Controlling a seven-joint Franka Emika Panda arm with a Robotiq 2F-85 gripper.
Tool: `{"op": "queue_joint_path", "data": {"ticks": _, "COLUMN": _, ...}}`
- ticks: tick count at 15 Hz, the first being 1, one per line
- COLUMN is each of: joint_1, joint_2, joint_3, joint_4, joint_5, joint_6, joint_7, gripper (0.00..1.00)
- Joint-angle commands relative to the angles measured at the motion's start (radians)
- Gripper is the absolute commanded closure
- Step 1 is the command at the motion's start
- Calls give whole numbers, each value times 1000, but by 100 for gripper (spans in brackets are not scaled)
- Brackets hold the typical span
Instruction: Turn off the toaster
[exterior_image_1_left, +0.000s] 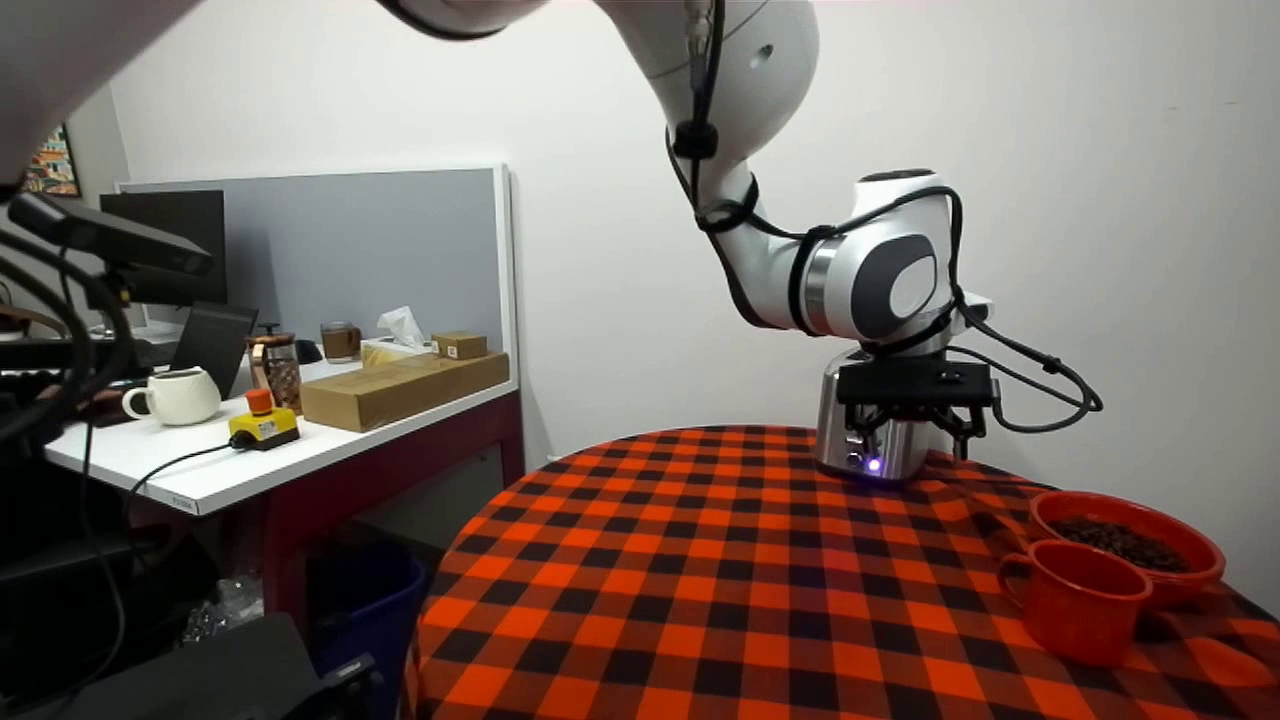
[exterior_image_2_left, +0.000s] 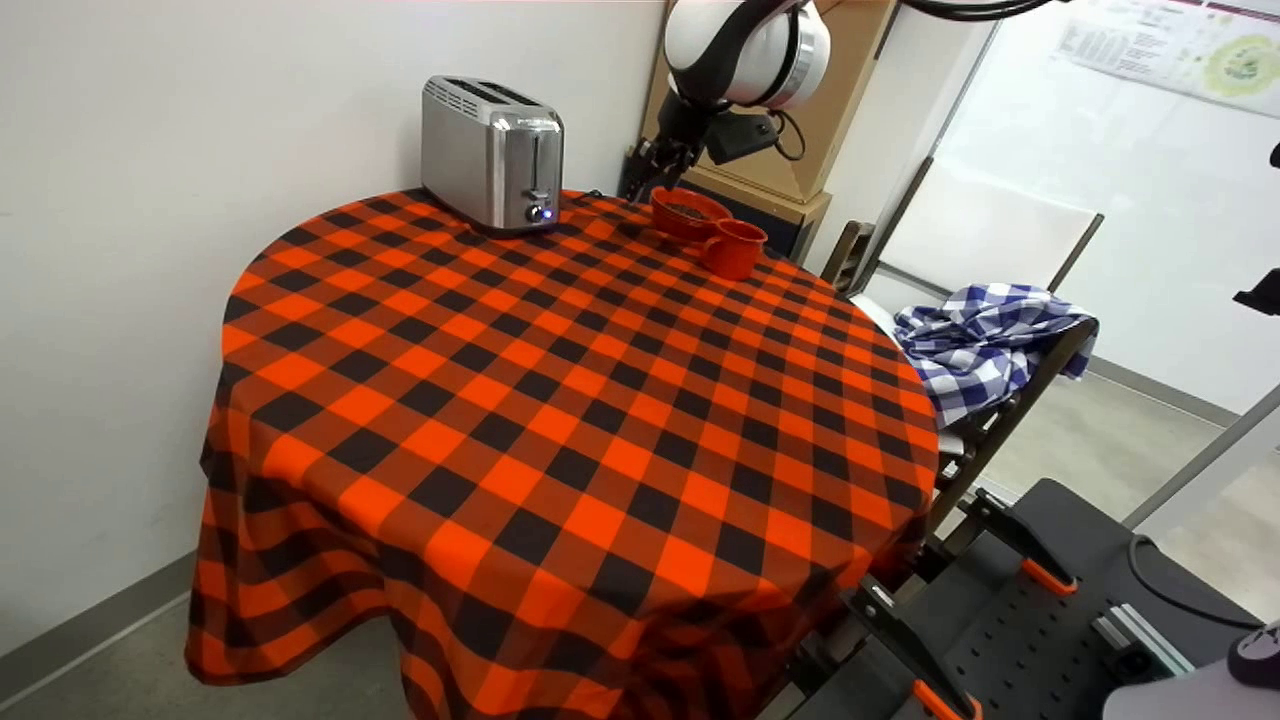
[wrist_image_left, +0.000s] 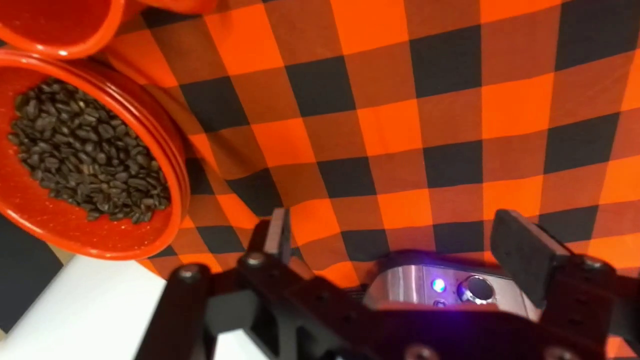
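Although the fingers hang wide apart and grip nothing, I judge this the approach: the toaster, its light glowing, sits near them, untouched. Next, they should probably narrow and press its round knob. Left of them in the wrist view, the red bowl of beans and mug could get knocked.

The toaster is smooth, shiny metal. Mug and bowl look smooth and glossy; the tablecloth is matt cloth, the long box matt cardboard.
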Motion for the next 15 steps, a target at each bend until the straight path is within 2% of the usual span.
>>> {"op": "queue_joint_path", "data": {"ticks": 1, "joint_1": -4, "joint_2": 154, "joint_3": 16, "joint_4": 195, "joint_5": -20, "joint_6": 21, "joint_7": -41, "gripper": 0}}
{"op": "queue_joint_path", "data": {"ticks": 9, "joint_1": -5, "joint_2": 381, "joint_3": 105, "joint_4": 543, "joint_5": -15, "joint_6": -60, "joint_7": -183, "gripper": 0}}
{"op": "queue_joint_path", "data": {"ticks": 15, "joint_1": 8, "joint_2": 499, "joint_3": 119, "joint_4": 731, "joint_5": 4, "joint_6": -182, "joint_7": -245, "gripper": 0}}
